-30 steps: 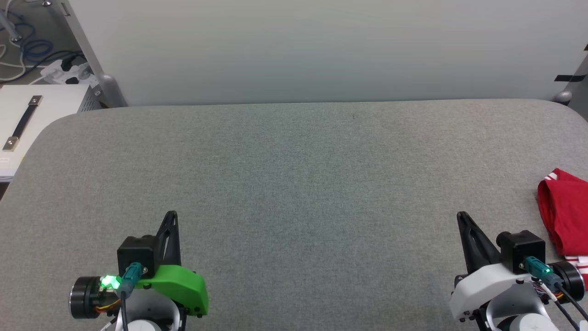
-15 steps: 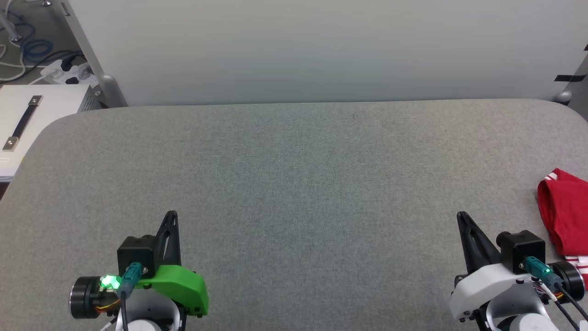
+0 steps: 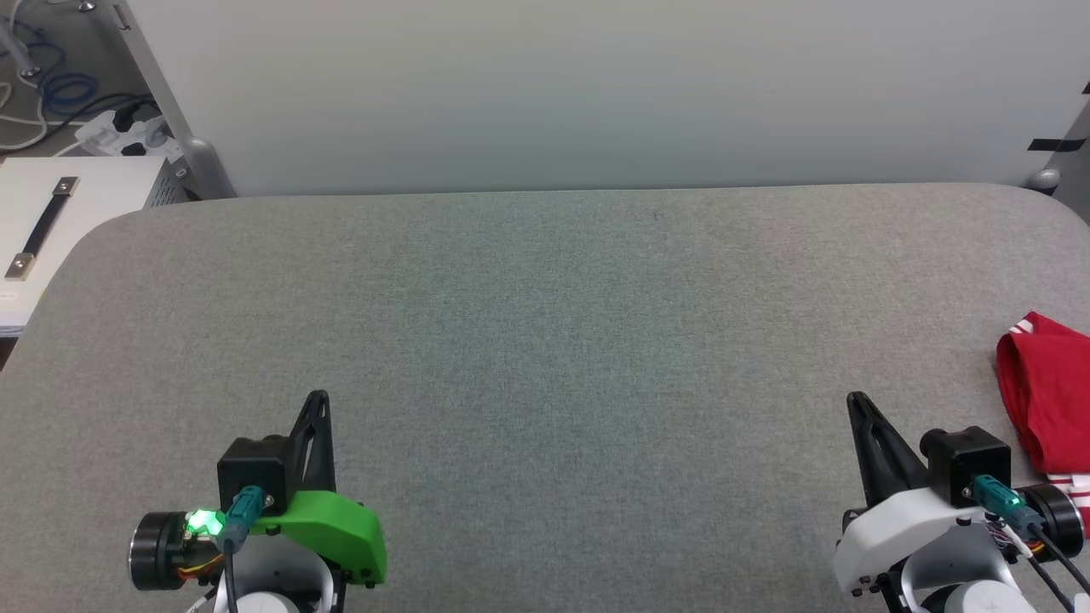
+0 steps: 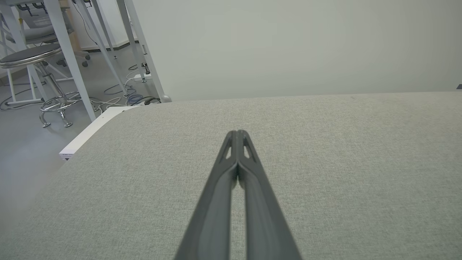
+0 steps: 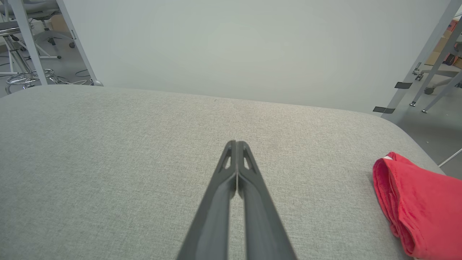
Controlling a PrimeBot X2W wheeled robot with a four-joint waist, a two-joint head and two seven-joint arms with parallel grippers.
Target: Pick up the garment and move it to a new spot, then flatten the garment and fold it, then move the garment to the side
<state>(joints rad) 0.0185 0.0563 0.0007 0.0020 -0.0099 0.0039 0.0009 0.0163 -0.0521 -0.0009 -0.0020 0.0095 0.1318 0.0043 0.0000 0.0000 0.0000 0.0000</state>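
At the far right edge of the grey fabric-covered table [image 3: 545, 340], the garment [image 3: 1049, 400] lies as a folded red bundle. A white band with red stripes shows at its upper corner and again at its lower end. Its outer side runs past the border of the head view, so its full outline cannot be confirmed. The right wrist view shows the same bundle [image 5: 418, 213] resting flat on the cloth, with layered folded edges facing the middle of the table.

The right gripper [image 3: 856, 400] sits low at the near right of the table, fingers pointing away from the robot. Its two dark fingers are pressed together tip to tip on themselves [image 5: 236, 143]. The garment lies to its right, near but apart from the fingers.

The left gripper [image 3: 317, 400] sits at the near left, well apart from the garment. Its fingers are likewise clenched against each other [image 4: 237, 133], above bare cloth.

A pale wall panel [image 3: 596, 85] stands behind the table's far edge. A white cabinet [image 3: 77, 213] with a dark handle stands off the table's left corner, with cables and a power strip [image 3: 119, 132] on the floor behind it. A stool [image 4: 29, 57] stands further off.
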